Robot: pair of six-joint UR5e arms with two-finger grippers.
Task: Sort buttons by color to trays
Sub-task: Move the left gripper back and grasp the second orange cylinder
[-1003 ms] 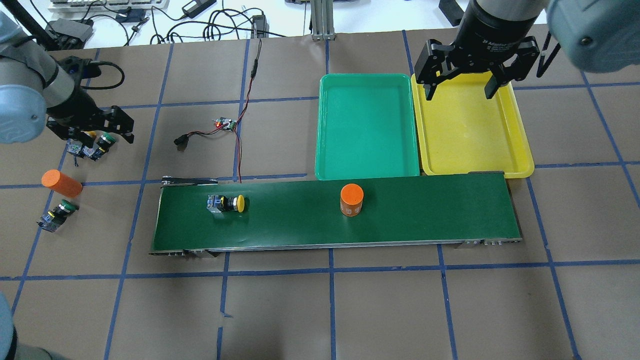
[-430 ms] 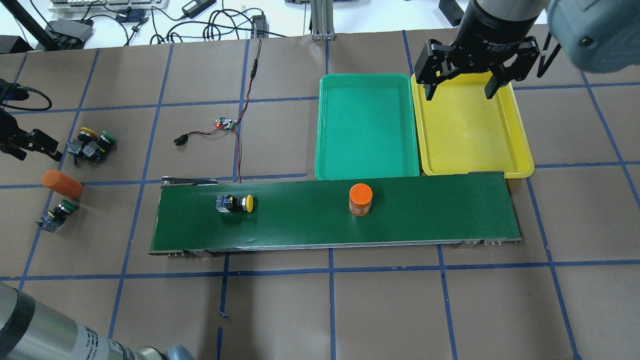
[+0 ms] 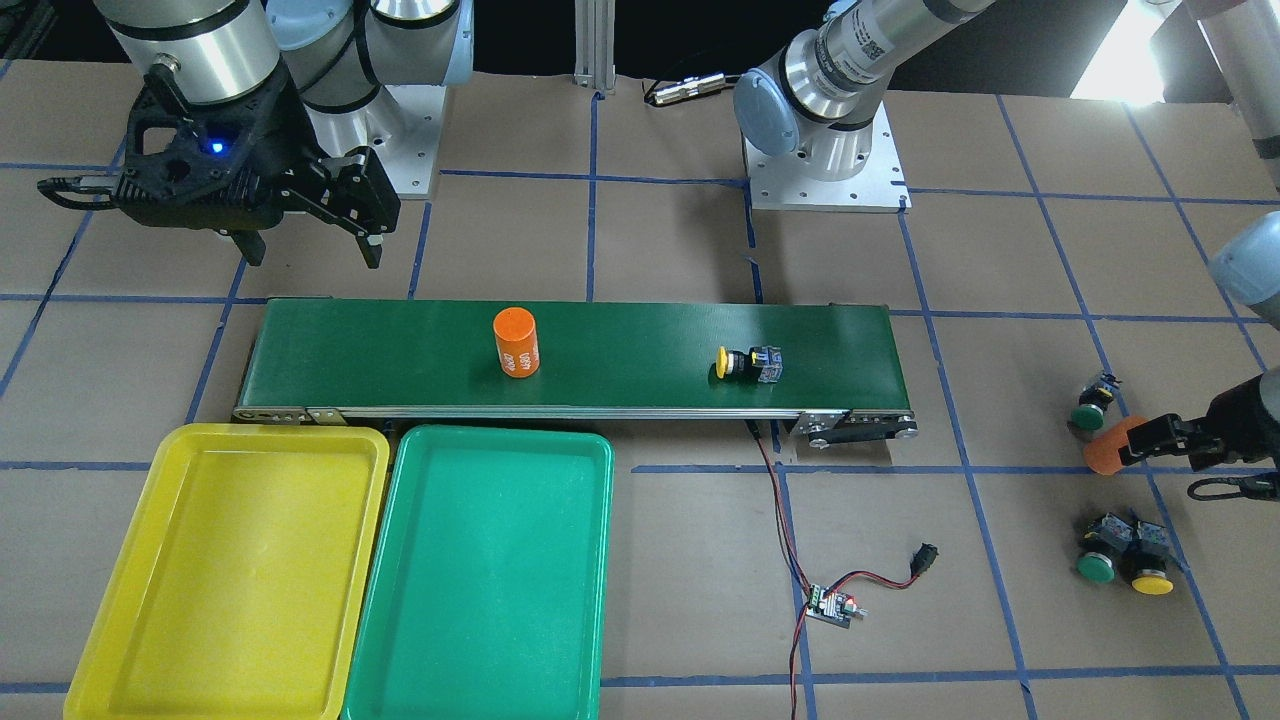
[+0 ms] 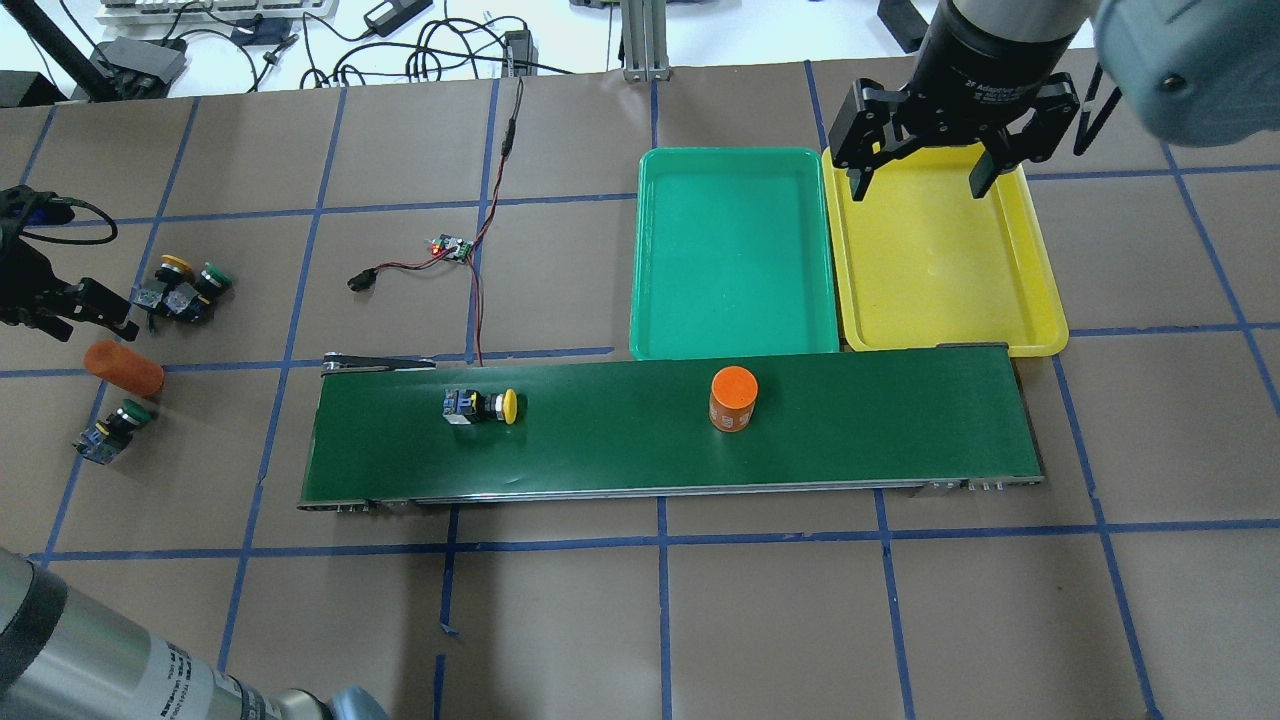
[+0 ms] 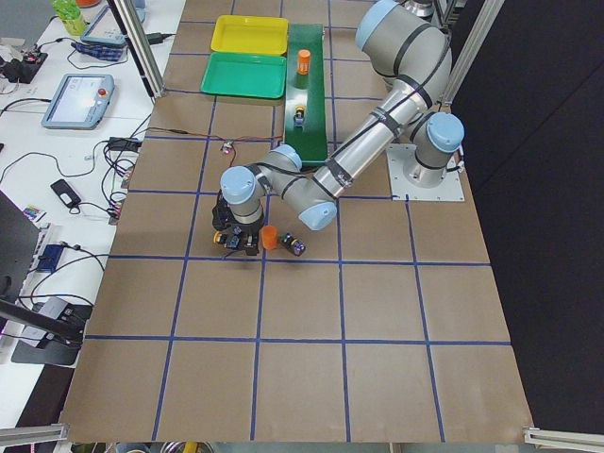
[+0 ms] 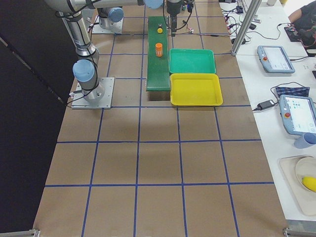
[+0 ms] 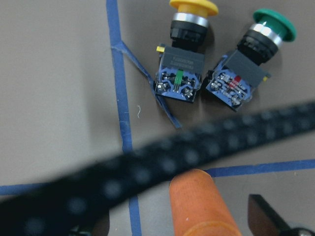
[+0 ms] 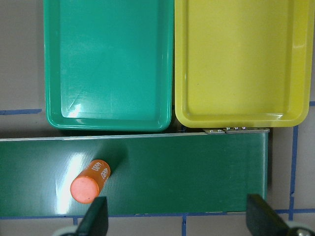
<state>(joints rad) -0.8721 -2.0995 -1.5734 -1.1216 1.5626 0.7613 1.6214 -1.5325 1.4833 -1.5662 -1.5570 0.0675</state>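
One yellow button (image 4: 483,406) lies on its side on the dark green belt (image 4: 620,450). A yellow button (image 7: 189,49) and a green button (image 7: 256,54) sit side by side on the table at the far left. Another green button (image 4: 120,425) lies nearer the front. My left gripper (image 4: 70,310) is open, its fingers above the end of a lying orange cylinder (image 7: 197,206). My right gripper (image 4: 920,175) hangs open and holds nothing, above the far end of the yellow tray (image 4: 940,260). Neither the yellow tray nor the green tray (image 4: 733,255) has anything in it.
An upright orange cylinder (image 4: 733,398) rides on the belt just before the green tray. A small circuit board with red and black wires (image 4: 452,248) lies behind the belt's left end. A blurred black cable (image 7: 147,172) crosses the left wrist view.
My left gripper swung left off the button pair, then edged back toward the lying orange cylinder. The yellow button and upright cylinder moved right along the belt. The right gripper stayed put.
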